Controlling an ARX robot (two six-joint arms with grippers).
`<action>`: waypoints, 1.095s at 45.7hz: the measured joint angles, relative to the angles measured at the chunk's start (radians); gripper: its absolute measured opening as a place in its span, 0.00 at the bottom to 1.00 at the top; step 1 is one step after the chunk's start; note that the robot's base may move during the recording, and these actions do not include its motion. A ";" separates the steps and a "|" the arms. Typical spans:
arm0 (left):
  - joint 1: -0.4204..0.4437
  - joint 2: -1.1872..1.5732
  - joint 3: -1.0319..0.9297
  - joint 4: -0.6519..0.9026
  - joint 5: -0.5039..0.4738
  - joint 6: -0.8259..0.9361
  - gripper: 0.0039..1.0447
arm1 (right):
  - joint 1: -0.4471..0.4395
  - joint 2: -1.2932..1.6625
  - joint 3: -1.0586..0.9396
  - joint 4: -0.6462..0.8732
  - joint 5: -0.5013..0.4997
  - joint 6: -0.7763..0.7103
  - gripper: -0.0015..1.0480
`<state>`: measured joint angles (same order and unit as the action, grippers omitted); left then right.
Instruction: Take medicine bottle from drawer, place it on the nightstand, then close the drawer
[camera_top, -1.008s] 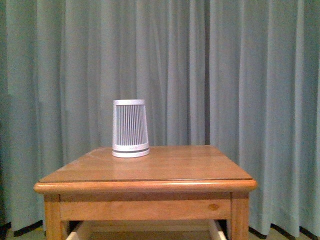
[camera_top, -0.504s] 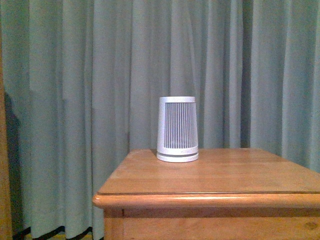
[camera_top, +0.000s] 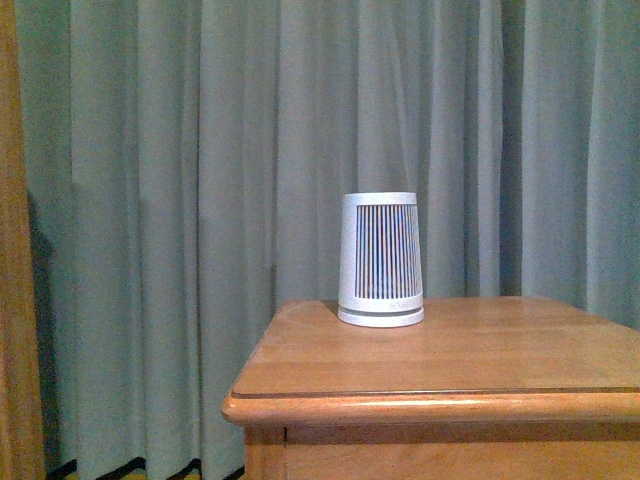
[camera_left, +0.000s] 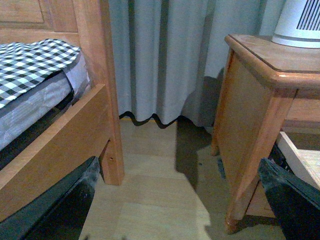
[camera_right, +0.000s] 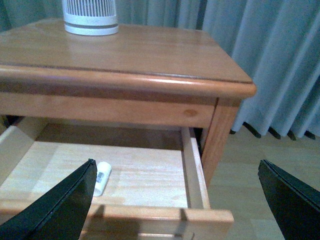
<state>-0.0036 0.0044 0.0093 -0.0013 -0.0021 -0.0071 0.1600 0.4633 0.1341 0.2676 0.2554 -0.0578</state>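
The nightstand (camera_top: 440, 360) fills the lower right of the front view; neither arm shows there. In the right wrist view the nightstand (camera_right: 125, 75) has its upper drawer (camera_right: 195, 180) pulled open. The small white medicine bottle (camera_right: 103, 177) lies on its side on the drawer's pale floor. My right gripper (camera_right: 177, 200) is open and empty above the drawer's front corner, with the bottle close to one fingertip (camera_right: 60, 205). My left gripper (camera_left: 185, 205) is open and empty over the floor beside the nightstand (camera_left: 250, 100).
A white slatted tapered device (camera_top: 380, 260) stands on the nightstand top. Grey-green curtains (camera_top: 200, 200) hang behind. A wooden bed frame (camera_left: 65, 135) with a checked cover (camera_left: 30, 65) stands across a strip of wooden floor (camera_left: 155, 190) from the nightstand. A tall wooden post (camera_top: 15, 300) shows at the far left.
The front view has swung left: the nightstand and white device have shifted right in the picture, the open drawer has dropped out of it, and the wooden post has come in at the left edge.
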 joint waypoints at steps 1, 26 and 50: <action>0.000 0.000 0.000 0.000 0.000 0.000 0.94 | 0.005 0.043 0.025 0.016 0.000 0.000 0.93; 0.000 0.000 0.000 0.000 0.000 0.000 0.94 | 0.037 0.951 0.605 -0.164 -0.012 0.077 0.93; 0.000 0.000 0.000 0.000 0.000 0.000 0.94 | 0.115 1.330 0.696 -0.011 -0.007 0.117 0.93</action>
<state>-0.0036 0.0044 0.0093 -0.0013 -0.0021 -0.0071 0.2752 1.7935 0.8303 0.2562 0.2481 0.0593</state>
